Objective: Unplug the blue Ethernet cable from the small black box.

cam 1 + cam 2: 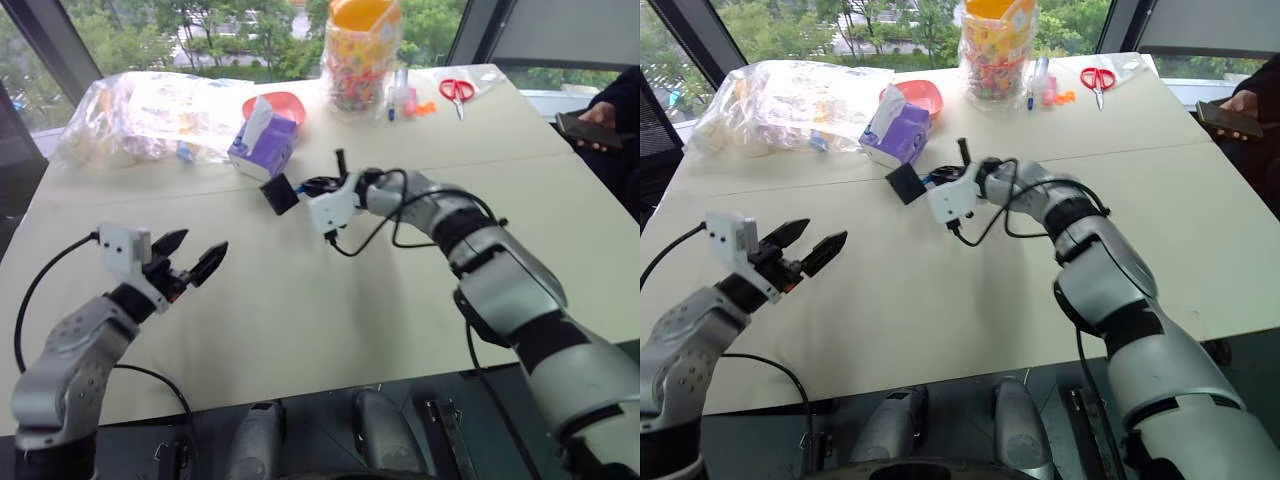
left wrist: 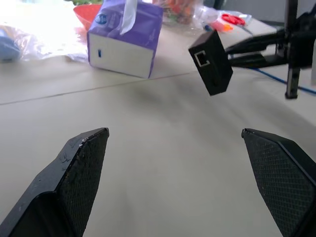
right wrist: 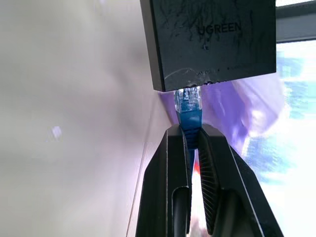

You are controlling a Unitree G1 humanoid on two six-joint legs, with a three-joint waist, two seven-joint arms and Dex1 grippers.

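Note:
The small black box [image 1: 280, 193] hangs tilted above the table's middle, just in front of the tissue box. The clear plug of the blue Ethernet cable [image 3: 190, 116] sits in one side of the small black box [image 3: 210, 39]. My right gripper [image 3: 191, 129] is shut on the blue cord right behind that plug, and a stretch of blue cord [image 2: 276, 79] trails back along it. My left gripper [image 1: 195, 252] is open and holds nothing, at the near left. It is well short of the small black box [image 2: 211, 62], whose other port faces it.
A purple-and-white tissue box [image 1: 262, 145] stands just behind the black box. Farther back are a red bowl [image 1: 275, 103], a crinkled plastic bag [image 1: 140, 115], a jar of sweets [image 1: 362, 55] and red scissors [image 1: 458, 88]. A person's hand with a phone [image 1: 590, 125] is at the far right edge.

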